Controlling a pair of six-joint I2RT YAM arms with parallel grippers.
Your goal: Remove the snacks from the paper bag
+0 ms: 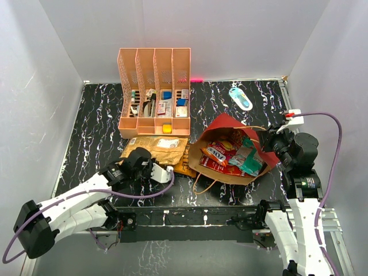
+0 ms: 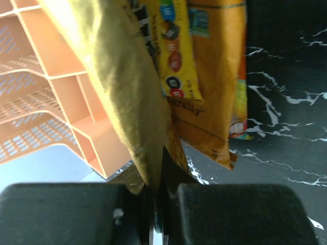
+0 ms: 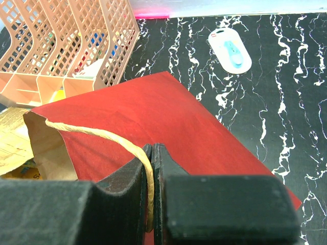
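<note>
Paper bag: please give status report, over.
Left hand shut on mustard-gold chip bag, outside. Right hand shut on paper bag handle. Red chip bag, teal-white packet inside bag. Nothing blocking.

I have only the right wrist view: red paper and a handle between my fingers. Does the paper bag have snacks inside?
Observer: Yes. In the top view the paper bag lies open toward the arms, with a red chip bag and a teal-white packet in its mouth.
Operator: What is the left arm doing?
Observer: The left fingers are shut on the edge of a mustard-gold chip bag.
Operator: Where is that chip bag?
Observer: Outside the paper bag, to its left, just in front of the peach organiser.
</note>
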